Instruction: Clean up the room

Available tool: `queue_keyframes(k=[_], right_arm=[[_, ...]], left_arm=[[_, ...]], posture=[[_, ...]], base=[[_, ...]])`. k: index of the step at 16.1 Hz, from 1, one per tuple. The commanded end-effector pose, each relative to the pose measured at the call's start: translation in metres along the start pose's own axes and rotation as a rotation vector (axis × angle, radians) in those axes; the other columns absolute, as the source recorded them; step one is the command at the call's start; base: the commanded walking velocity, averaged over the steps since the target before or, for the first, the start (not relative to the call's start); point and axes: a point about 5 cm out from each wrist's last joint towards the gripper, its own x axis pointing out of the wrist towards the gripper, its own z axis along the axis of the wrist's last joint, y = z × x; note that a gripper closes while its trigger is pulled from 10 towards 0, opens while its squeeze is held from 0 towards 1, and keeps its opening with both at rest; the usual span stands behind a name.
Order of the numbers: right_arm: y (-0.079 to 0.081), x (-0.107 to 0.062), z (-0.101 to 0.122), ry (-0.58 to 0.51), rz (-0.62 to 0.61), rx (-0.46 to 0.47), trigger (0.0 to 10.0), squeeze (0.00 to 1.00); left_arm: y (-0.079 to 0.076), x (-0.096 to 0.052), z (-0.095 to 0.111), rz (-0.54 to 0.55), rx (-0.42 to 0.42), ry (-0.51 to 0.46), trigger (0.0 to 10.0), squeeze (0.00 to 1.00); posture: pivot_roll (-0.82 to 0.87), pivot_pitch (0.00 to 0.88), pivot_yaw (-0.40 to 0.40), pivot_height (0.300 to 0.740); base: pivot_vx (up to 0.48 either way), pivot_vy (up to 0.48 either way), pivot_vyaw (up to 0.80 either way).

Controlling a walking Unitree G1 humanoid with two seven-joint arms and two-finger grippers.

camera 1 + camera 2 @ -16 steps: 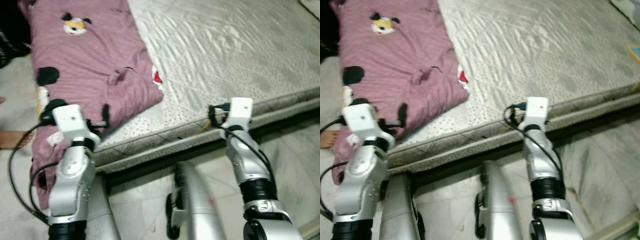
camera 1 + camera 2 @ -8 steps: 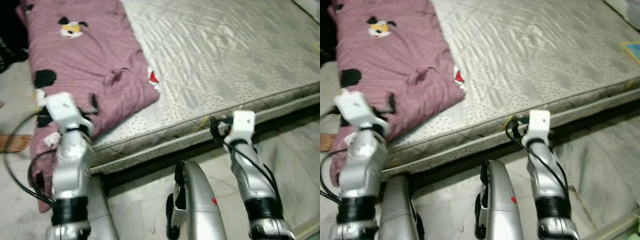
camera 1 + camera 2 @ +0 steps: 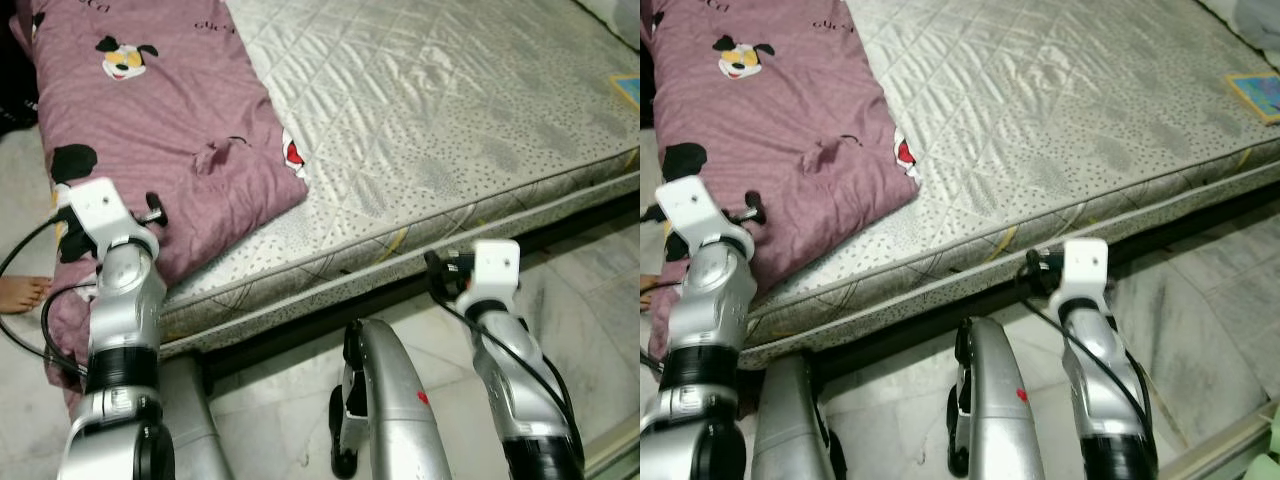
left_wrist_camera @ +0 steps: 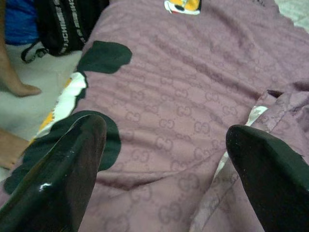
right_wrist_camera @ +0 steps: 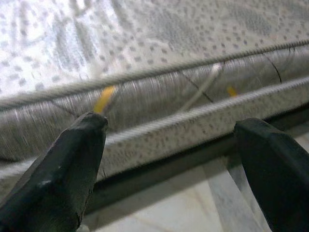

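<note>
Head views: robot stands at the side of a bed (image 3: pixel 480 130), bare quilted mattress w/ a purple blanket (image 3: pixel 150 130) lying over the robot's left part and spilling off the near edge toward the floor (image 3: pixel 290 400). Its long axis runs away from the robot, up the bed. Left arm is raised right at the hanging edge of the blanket; right arm is up in front of the mattress side, well apart from the blanket. A book (image 3: pixel 1255 95) lies near the far right edge of the mattress. A person's bare foot (image 3: pixel 20 293) is on the floor at far left.

Left wrist view: left gripper (image 4: pixel 164 159) spread wide, 2 fingers (image 4: pixel 63 174) framing purple cloth just ahead, nothing between them yet. A black bag (image 4: pixel 67 24) and the person's foot sit beyond the blanket.

Right wrist view: right gripper (image 5: pixel 169 159) also wide apart, empty, aimed at the mattress side and the dark gap under it.

Judgement: blanket looks like the thing to tidy; left arm is clearly nearer, cloth lies straight ahead of it, so a short reach fwd should do.
</note>
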Motion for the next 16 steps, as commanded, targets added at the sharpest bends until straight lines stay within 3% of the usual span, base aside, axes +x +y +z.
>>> queue_keyframes(k=[1, 3, 4, 5, 6, 7, 10, 12, 14, 16], right_arm=[[-0.006, -0.007, -0.001, 0.012, -0.005, -0.021, 10.0, 0.00], [-0.012, -0.018, -0.004, 0.036, -0.012, -0.041, 10.0, 0.00], [-0.012, -0.018, -0.004, 0.037, -0.012, -0.042, 10.0, 0.00], [-0.013, -0.018, 0.000, 0.035, -0.015, -0.046, 10.0, 0.00], [-0.015, -0.018, 0.003, 0.030, -0.022, -0.051, 10.0, 0.00], [-0.017, -0.017, 0.004, 0.028, -0.026, -0.053, 10.0, 0.00], [-0.017, -0.014, 0.010, 0.022, -0.029, -0.059, 10.0, 0.00], [-0.013, -0.012, 0.011, 0.019, -0.018, -0.055, 10.0, 0.00], [-0.012, -0.011, 0.011, 0.019, -0.014, -0.052, 10.0, 0.00], [-0.009, -0.012, 0.010, 0.015, 0.032, -0.007, 10.0, 0.00]], left_arm=[[-0.001, 0.004, -0.012, -0.010, 0.024, 0.063, 10.0, 0.00], [-0.012, 0.012, -0.036, -0.073, 0.082, 0.231, 10.0, 0.00], [-0.014, 0.011, -0.041, -0.081, 0.081, 0.267, 10.0, 0.00], [-0.029, 0.005, -0.060, -0.152, 0.070, 0.389, 10.0, 0.00], [-0.043, 0.000, -0.068, -0.219, 0.074, 0.438, 10.0, 0.00], [-0.052, -0.003, -0.071, -0.257, 0.059, 0.459, 10.0, 0.00], [-0.112, -0.026, -0.078, -0.544, 0.210, 0.448, 10.0, 0.00], [-0.136, -0.045, -0.090, -0.689, 0.295, 0.442, 10.0, 0.00], [-0.145, -0.056, -0.095, -0.767, 0.330, 0.436, 10.0, 0.00], [-0.161, -0.075, -0.102, -0.926, 0.369, 0.423, 10.0, 0.00]], posture=[[-0.05, 0.205, -0.060, 0.519], [-0.09, 0.208, -0.067, 0.519], [-0.09, 0.208, -0.067, 0.519], [-0.11, 0.203, -0.072, 0.519], [-0.11, 0.200, -0.074, 0.519], [-0.11, 0.196, -0.075, 0.519], [-0.11, 0.183, -0.080, 0.519], [-0.10, 0.176, -0.080, 0.519], [-0.10, 0.174, -0.079, 0.519], [-0.10, 0.167, -0.073, 0.519]], base=[[0.000, 0.000, 0.00], [0.000, 0.000, 0.00], [0.000, 0.000, 0.00], [0.000, 0.000, 0.00], [0.000, 0.000, 0.00], [0.000, 0.000, 0.00], [0.000, 0.000, 0.00], [0.000, 0.000, 0.00], [0.000, 0.000, 0.00], [0.000, 0.000, 0.00]])
